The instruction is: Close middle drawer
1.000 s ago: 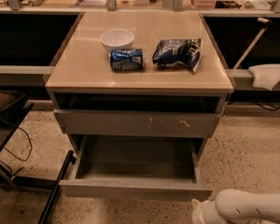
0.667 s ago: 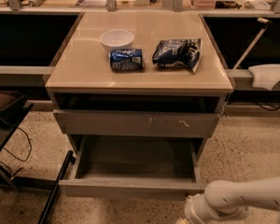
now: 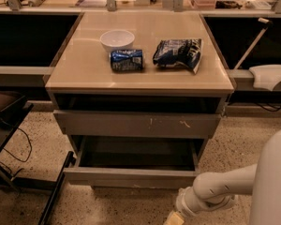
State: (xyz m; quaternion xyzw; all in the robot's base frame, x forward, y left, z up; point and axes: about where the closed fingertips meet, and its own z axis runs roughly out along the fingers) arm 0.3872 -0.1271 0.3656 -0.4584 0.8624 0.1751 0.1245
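The middle drawer (image 3: 131,176) stands pulled out of the cabinet, with its plain grey front toward me and its dark grey inside (image 3: 138,153) showing empty. Above it is the grey drawer front with pale scratch marks (image 3: 136,124), with a dark gap over it. The bottommost drawer front is hidden under the open drawer. My white arm (image 3: 225,189) reaches in from the lower right. The gripper (image 3: 174,218) is at the bottom edge of the view, just below and in front of the right part of the middle drawer's front.
On the tan cabinet top (image 3: 84,74) are a white bowl (image 3: 117,40), a blue can on its side (image 3: 127,60) and a blue snack bag (image 3: 179,53). A black stand with a floor bar (image 3: 54,193) and a cable is at the left. A white robot part (image 3: 270,76) is at the right.
My arm has swung left toward the drawer's front right. The middle drawer looks a little less far out than a second ago.
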